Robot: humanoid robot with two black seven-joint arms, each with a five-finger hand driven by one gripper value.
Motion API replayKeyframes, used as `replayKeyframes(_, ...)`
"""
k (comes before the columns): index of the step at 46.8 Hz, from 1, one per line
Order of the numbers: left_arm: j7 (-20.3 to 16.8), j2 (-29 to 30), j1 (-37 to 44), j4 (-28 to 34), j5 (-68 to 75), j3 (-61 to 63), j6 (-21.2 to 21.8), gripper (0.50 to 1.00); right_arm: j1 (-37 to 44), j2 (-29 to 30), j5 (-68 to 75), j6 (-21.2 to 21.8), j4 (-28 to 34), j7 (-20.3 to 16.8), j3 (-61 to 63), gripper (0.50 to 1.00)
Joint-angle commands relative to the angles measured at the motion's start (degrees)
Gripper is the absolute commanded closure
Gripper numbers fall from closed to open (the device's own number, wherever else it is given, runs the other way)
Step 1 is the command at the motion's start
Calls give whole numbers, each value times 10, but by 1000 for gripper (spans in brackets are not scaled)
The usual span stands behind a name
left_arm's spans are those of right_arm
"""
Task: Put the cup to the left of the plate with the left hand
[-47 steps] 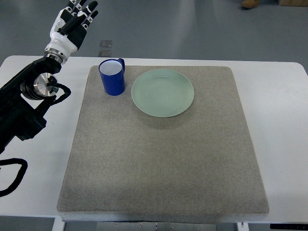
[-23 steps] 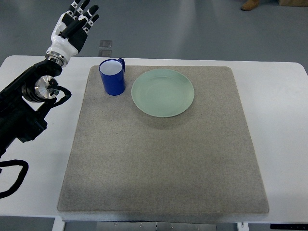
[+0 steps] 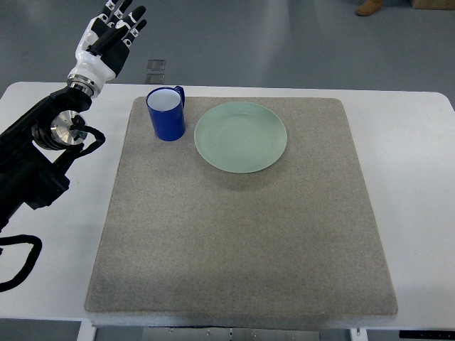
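Top view: I see the blue cup (image 3: 166,114) standing upright just left of the green plate (image 3: 240,136) on the grey mat (image 3: 234,234).
Left hand (image 3: 106,39): fingers (image 3: 135,27) spread, holding nothing, raised beyond the table (image 3: 419,177).

I'm seeing the left robot hand (image 3: 108,37) showing white shells and black fingers, a silver wrist ring, a black arm (image 3: 32,160) and looping black cables.

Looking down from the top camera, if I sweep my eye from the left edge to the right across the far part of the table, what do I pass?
Left hand, raised with fingers spread and holding nothing → blue cup → pale green plate, both standing on the grey mat.
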Motion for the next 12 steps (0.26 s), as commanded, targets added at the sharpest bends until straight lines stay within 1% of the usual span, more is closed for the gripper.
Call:
replayKeyframes(1,0,0,-2,0,0,0,0,501,0,0,0,0,0,0,0,568)
replayKeyframes(12,0,0,2,-3,0,0,4,501,-3,0,-5,5,8,1,-1,568)
